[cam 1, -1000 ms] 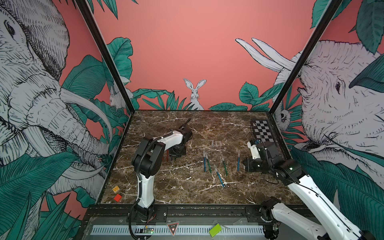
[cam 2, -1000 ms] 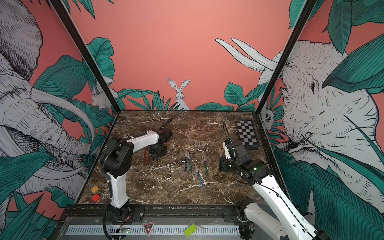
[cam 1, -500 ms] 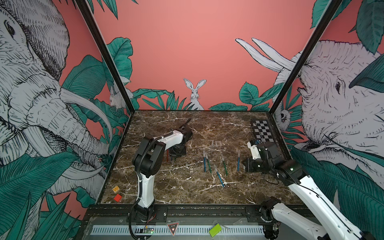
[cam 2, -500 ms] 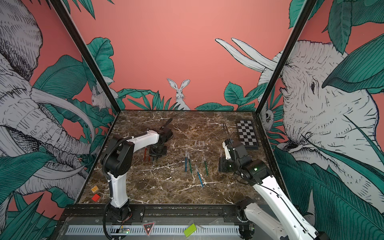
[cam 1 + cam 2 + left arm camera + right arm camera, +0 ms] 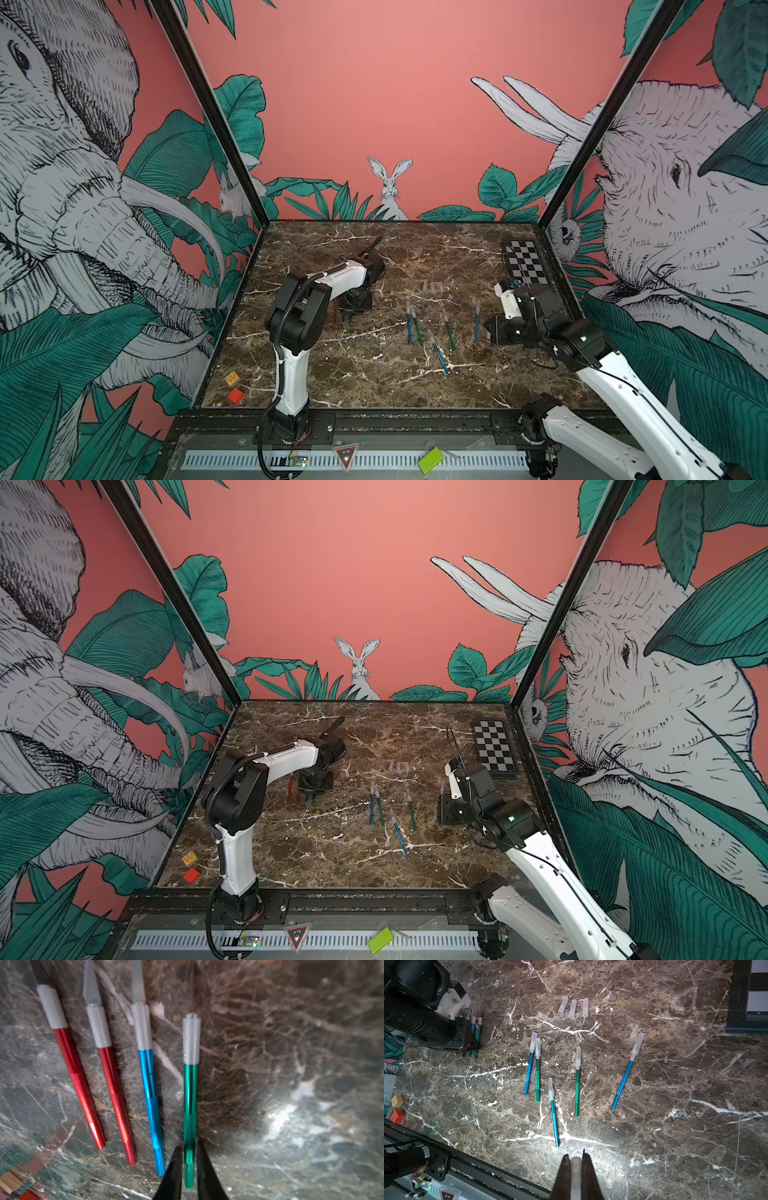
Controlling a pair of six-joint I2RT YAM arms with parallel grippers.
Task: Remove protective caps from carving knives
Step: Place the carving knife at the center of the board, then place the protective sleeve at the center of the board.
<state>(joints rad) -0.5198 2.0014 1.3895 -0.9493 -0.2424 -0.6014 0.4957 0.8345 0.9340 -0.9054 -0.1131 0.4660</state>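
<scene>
Translucent protective cap point(image 5: 575, 1178): light, slick, pinch mid-sleeve | right gripper point(image 5: 575, 1156): clenched on it | left gripper point(image 5: 189, 1147): slightly parted astride green carving knife point(image 5: 190, 1095) handle end

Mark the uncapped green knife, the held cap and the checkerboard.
uncapped green knife point(image 5: 190, 1093), left wrist view, handle.
held cap point(image 5: 575, 1176), right wrist view, middle.
checkerboard point(image 5: 524, 262), a top view, centre.

Salmon-pink walls point(image 5: 374, 83) printed with elephants point(image 5: 62, 208), a rabbit point(image 5: 390, 183) and green leaves point(image 5: 241, 112) enclose a brown, white-veined marble tabletop point(image 5: 374, 382) between black posts point(image 5: 216, 124).
</scene>
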